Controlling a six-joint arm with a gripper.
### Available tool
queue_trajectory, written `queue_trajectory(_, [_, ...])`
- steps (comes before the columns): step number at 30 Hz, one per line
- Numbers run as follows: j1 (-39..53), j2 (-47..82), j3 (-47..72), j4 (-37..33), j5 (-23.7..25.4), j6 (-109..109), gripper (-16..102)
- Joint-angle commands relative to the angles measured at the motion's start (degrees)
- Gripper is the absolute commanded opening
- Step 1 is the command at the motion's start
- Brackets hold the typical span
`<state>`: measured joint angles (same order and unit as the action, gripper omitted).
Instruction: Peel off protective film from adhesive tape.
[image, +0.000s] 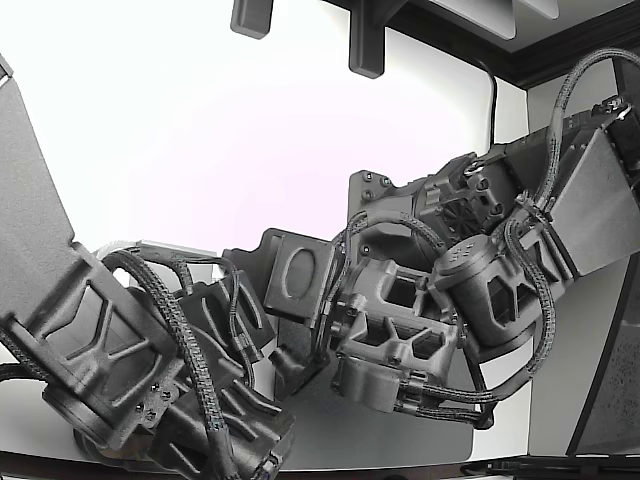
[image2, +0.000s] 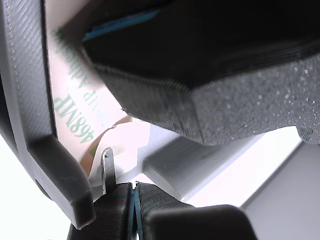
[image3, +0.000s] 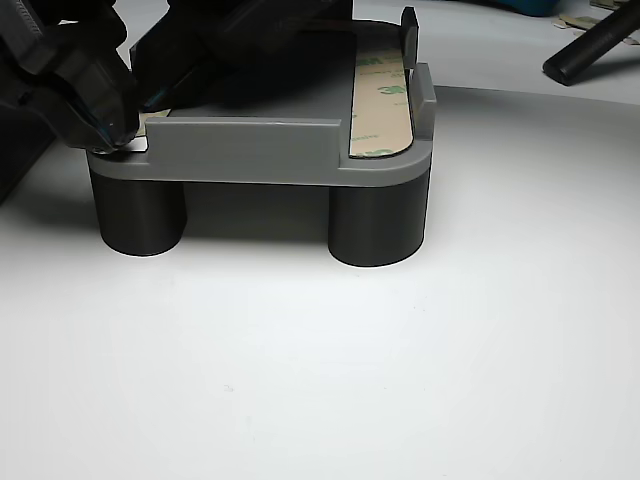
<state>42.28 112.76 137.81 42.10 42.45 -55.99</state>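
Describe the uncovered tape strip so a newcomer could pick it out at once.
Find the grey fixture standing on dark round legs on the white table. Along its edge on the other view's right lies a tan tape strip printed with green lettering; the strip opposite sits mostly hidden under the black tool.

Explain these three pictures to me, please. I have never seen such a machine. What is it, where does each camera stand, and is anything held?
The dark jointed machines are robot arms; the exterior view looks at them closely from outside. The other view stands low on the white table and shows a grey fixture on round legs, with a beige tape strip printed in green lying on it. The gripper reaches the fixture's corner at that view's left. The wrist view rides on the arm: it shows a printed tape liner and a thin metal tip very close. Whether the gripper holds the film, I cannot tell.
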Motion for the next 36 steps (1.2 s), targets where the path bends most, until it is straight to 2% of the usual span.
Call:
queue_trajectory(1, [-1.0,1.4,-1.4,0.7,-0.3,0.4,-10])
queue_trajectory(30, [-0.4,2.3,-2.5,4.9,-1.3,2.8,-10])
queue_trajectory(36, [-0.8,4.6,-4.9,9.9,-0.7,1.8,-10])
